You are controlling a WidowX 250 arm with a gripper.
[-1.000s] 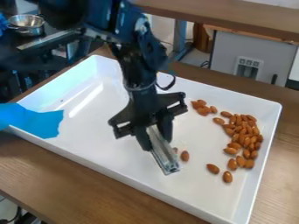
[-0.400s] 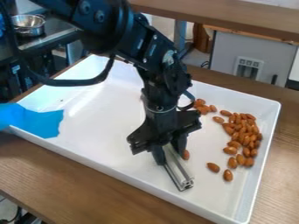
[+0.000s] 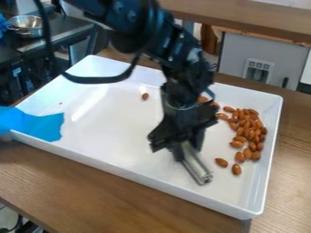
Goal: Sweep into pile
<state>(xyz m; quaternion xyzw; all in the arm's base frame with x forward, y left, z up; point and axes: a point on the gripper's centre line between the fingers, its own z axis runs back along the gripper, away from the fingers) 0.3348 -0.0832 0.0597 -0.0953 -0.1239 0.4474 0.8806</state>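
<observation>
The gripper [image 3: 186,149] is over the tray [image 3: 112,129]; its jaws clamp the bar [image 3: 197,169]. Almonds [image 3: 247,132] cluster near one end; one lies well apart.

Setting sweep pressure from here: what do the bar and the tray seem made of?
The bar looks like metal, probably aluminium: silvery-grey, with straight grooves along it and a dull sheen. The tray seems smooth white plastic with a glossy finish, judging by the bright streak of reflected light, though enamelled metal is possible.
</observation>
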